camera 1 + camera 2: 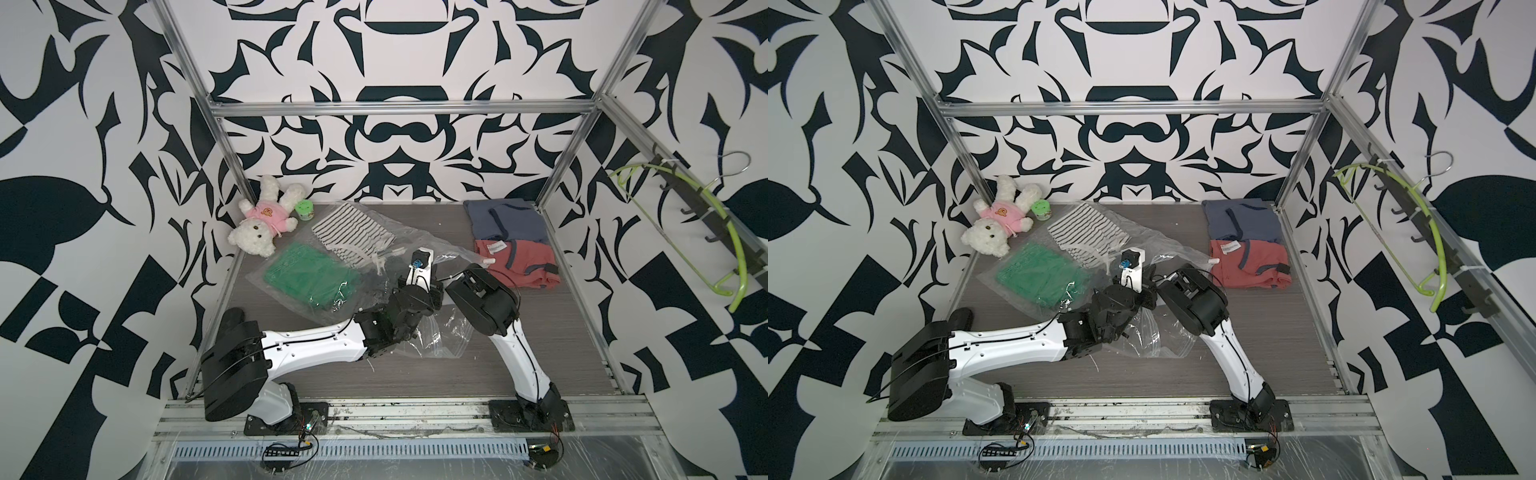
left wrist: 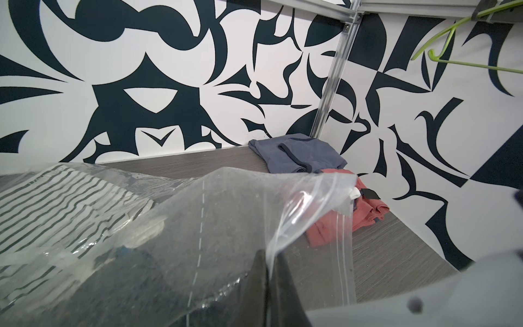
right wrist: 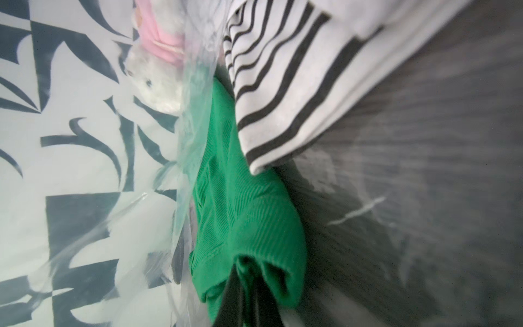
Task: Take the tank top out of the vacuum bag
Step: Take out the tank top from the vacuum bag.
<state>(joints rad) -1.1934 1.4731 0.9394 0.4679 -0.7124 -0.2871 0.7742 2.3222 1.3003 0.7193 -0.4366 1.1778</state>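
Roughly, vacuum bag (image 1: 390,226) long axis far-left to near-right, zip edge (image 2: 343,249) rightward.

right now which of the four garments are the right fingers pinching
The green garment, inside the vacuum bag. The striped one beside it is not gripped; the blue one and red one lie outside.

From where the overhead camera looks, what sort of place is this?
Most likely a robot test booth: an aluminium frame with boldly patterned walls encloses a table, two robot arms are bolted at its front, and a teddy bear and folded shirts lie as props.
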